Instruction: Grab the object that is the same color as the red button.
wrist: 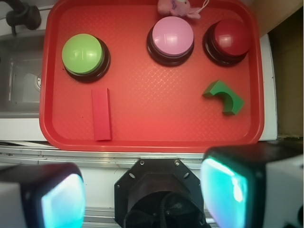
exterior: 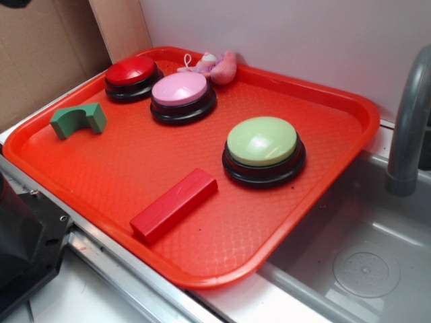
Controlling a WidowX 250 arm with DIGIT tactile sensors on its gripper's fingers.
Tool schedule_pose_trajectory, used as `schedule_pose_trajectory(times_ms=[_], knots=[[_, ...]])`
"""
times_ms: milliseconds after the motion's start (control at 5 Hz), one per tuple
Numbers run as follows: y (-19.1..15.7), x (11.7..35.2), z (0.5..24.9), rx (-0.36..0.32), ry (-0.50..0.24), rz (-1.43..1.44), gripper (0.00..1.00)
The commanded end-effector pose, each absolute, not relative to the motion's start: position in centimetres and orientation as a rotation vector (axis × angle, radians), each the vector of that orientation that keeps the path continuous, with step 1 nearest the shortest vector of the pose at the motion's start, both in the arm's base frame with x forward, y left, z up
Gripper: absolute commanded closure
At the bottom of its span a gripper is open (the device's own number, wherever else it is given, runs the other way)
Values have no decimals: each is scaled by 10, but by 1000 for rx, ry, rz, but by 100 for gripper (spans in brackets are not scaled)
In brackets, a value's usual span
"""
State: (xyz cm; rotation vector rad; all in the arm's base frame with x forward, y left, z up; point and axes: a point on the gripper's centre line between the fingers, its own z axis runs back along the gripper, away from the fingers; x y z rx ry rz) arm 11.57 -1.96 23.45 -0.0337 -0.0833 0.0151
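A long flat red block [exterior: 174,204] lies near the front edge of the red tray [exterior: 350,108]; in the wrist view the block [wrist: 101,114] is at the lower left of the tray [wrist: 142,128]. The red button [exterior: 130,76] on its black base stands at the tray's far left corner and shows at the upper right in the wrist view [wrist: 230,39]. My gripper [wrist: 142,194] is open and empty, high above the tray's front edge. Its two cyan pads [wrist: 64,204] frame the bottom of the wrist view. The gripper is not in the exterior view.
A pink-topped button [exterior: 182,95], a light green-topped button [exterior: 263,149], a green arch block [exterior: 78,121] and a small pink plush toy [exterior: 214,66] are on the tray. A grey sink [exterior: 363,262] with a faucet [exterior: 411,121] lies to the right. The black robot base [exterior: 27,249] is front left.
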Motion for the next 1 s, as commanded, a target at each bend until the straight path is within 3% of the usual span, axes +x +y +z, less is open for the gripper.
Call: schedule_pose_trajectory(times_ms=[0, 400, 800], knots=[[-20, 116, 234, -34, -83, 15, 0], [-30, 128, 201, -54, -157, 68, 0], [-49, 151, 146, -106, -116, 162, 0]])
